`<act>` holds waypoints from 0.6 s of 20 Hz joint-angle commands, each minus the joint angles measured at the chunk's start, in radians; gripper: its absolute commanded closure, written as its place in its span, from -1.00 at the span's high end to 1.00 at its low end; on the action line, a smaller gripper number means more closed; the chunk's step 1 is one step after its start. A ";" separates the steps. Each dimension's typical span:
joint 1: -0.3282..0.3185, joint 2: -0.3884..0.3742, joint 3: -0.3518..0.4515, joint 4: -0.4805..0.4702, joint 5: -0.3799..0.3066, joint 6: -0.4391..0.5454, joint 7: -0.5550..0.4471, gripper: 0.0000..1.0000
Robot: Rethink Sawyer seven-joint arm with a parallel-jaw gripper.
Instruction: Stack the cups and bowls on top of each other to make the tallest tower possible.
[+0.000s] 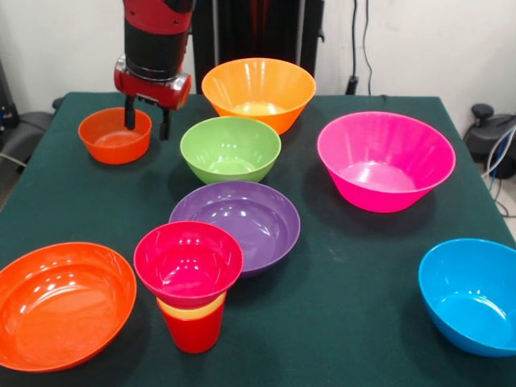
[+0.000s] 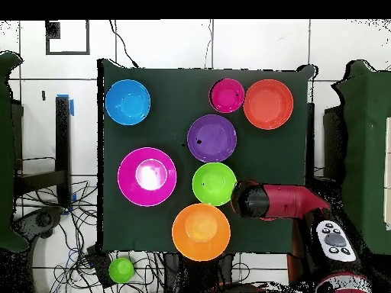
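Observation:
The tower stands at the front: a red cup [image 1: 193,330] as base, a yellow cup [image 1: 192,307] nested in it, and a crimson-pink bowl [image 1: 188,262] on top; from above only that bowl [image 2: 227,95] shows. My gripper [image 1: 147,121] is open at the back left. One finger hangs over the small orange bowl [image 1: 113,137], the other outside its right rim. In the overhead view the arm [image 2: 263,200] hides that bowl. Loose bowls: green [image 1: 230,149], purple [image 1: 238,219], light orange [image 1: 258,90], magenta-pink [image 1: 384,160], blue [image 1: 472,294], orange-red [image 1: 60,302].
The green table cloth [image 1: 355,322] ends close behind the light orange bowl and in front of the tower. The purple bowl is close behind the tower. A small green object [image 2: 121,269] lies off the table among cables.

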State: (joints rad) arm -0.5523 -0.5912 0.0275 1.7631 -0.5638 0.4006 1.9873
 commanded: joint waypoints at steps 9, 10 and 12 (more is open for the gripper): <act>0.037 0.129 -0.014 -0.031 -0.096 -0.061 0.003 1.00; 0.042 0.141 -0.023 -0.046 -0.108 -0.060 0.000 1.00; 0.045 0.172 -0.035 -0.077 -0.129 -0.069 0.000 1.00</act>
State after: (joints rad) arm -0.5453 -0.5274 -0.0219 1.7598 -0.6001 0.3879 1.9873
